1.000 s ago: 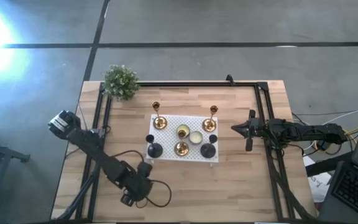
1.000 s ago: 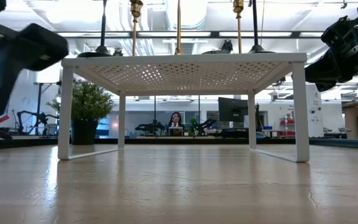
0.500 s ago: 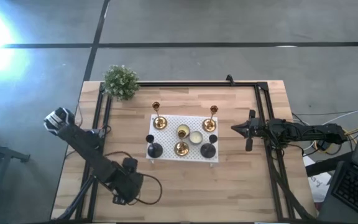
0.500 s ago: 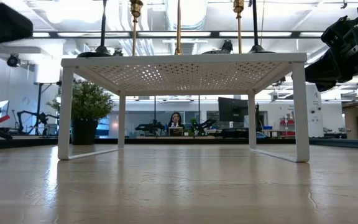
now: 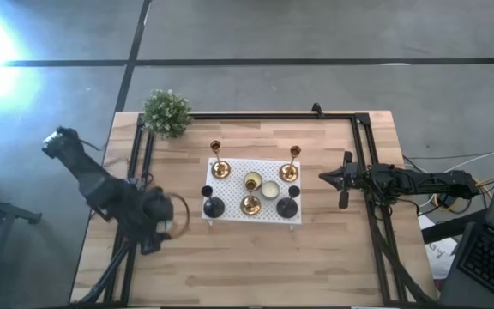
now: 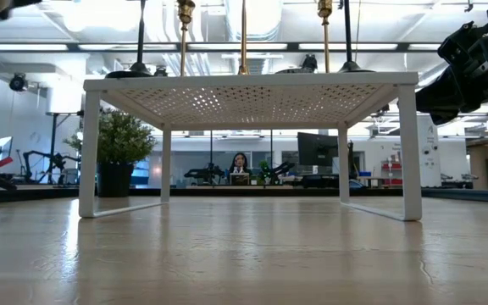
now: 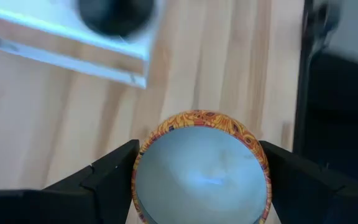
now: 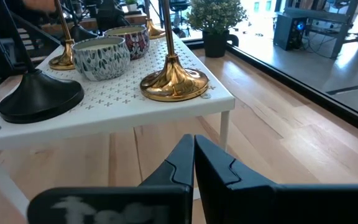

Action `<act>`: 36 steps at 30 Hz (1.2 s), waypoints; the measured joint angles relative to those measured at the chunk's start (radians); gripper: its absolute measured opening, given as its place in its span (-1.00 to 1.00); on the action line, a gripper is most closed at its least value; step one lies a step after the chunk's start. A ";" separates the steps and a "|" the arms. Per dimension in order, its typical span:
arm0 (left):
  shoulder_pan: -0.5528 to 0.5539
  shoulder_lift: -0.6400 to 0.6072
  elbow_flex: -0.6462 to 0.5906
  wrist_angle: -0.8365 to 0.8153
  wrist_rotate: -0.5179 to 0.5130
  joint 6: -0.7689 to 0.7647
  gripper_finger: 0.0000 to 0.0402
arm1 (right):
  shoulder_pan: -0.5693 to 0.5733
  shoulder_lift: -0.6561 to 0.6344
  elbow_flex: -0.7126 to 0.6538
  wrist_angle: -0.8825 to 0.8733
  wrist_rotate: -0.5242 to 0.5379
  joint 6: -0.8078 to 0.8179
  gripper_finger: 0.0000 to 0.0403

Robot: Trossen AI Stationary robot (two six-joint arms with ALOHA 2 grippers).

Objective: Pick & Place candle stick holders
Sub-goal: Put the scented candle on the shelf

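A white perforated shelf (image 5: 235, 209) stands mid-table. On it stand three brass-gold candle stick holders (image 5: 219, 168) (image 5: 291, 170) (image 5: 250, 205), two black ones (image 5: 213, 206) (image 5: 287, 207) and two small cups (image 5: 262, 185), all on their round bases. My left gripper (image 5: 171, 216) is left of the shelf's near left corner, shut on a small round cup with an orange patterned wall (image 7: 201, 180). My right gripper (image 5: 326, 178) hangs right of the shelf, shut and empty; its fingers (image 8: 193, 155) point at the nearest brass holder (image 8: 174, 82). My left gripper pinches the orange cup between its two fingers, one on each opposite side of the round outer wall (image 7: 140, 163). The cup's pale round face is turned toward the wrist camera. It is lifted clear of the table.
A potted green plant (image 5: 167, 112) stands at the far left corner of the table. Black frame rails (image 5: 360, 137) run along the far edge and both sides. Bare wood lies on the near side of the shelf (image 5: 256, 266).
My left gripper has swung from near the table's near edge toward the far edge and the left, rising out of the low view, and now points at the shelf's near left corner. It stays shut on the cup.
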 joint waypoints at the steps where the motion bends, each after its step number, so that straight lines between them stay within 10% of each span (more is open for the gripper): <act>1: 0.011 -0.022 0.010 -0.007 -0.018 -0.009 0.49 | 0.000 0.000 0.000 0.000 0.000 0.000 -0.96; 12: 0.184 -0.054 0.287 -0.096 -0.085 0.180 0.49 | 0.000 0.000 0.000 0.000 0.000 0.000 -0.96; 36: 0.647 0.455 0.978 -0.385 0.158 0.820 0.49 | 0.000 0.000 0.000 0.000 0.000 0.000 -0.96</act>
